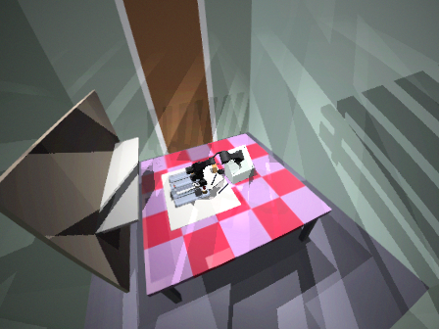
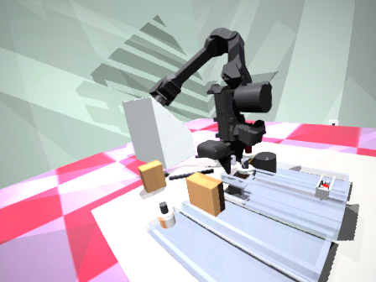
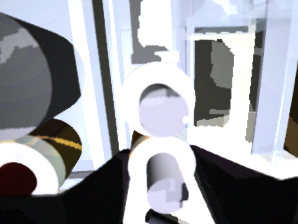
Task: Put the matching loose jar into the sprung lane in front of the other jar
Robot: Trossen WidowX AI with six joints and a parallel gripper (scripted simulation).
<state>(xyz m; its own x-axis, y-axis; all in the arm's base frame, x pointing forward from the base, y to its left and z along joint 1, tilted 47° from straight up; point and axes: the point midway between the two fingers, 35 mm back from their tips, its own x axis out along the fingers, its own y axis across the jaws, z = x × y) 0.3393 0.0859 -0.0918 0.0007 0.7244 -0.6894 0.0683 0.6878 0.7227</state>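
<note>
Looking down from the top view, a table with a red-and-lilac checked cloth [image 1: 274, 206] carries a white mat [image 1: 206, 211], and on the mat stands the grey lane rack [image 1: 183, 191]. The black arm [image 1: 211, 164] reaches from its white base block [image 1: 238, 168] to the rack's near end; the jars are too small to tell apart here.

The exterior view shows the gripper [image 2: 235, 165] lowered at the front of a middle lane, pinching a small white-collared jar [image 2: 242, 171] that sits at the lane mouth. Whether it touches the lane floor cannot be told. Far back in that lane stands the pusher plate [image 2: 325, 186] with something red against it. A tan wooden block [image 2: 204, 194] stands on the rack's front edge just beside the gripper, a second tan block [image 2: 152, 175] sits on the mat, and a small brown jar with a dark cap [image 2: 166, 218] stands at the rack's front corner. A black round lid-like object [image 2: 265, 161] lies behind the gripper.

In the wrist view, the held jar's pale cap [image 3: 164, 184] and white collar fill the lower middle, with a second white-collared, pale-capped jar [image 3: 160, 107] directly ahead in the lane, touching or nearly so.
</note>
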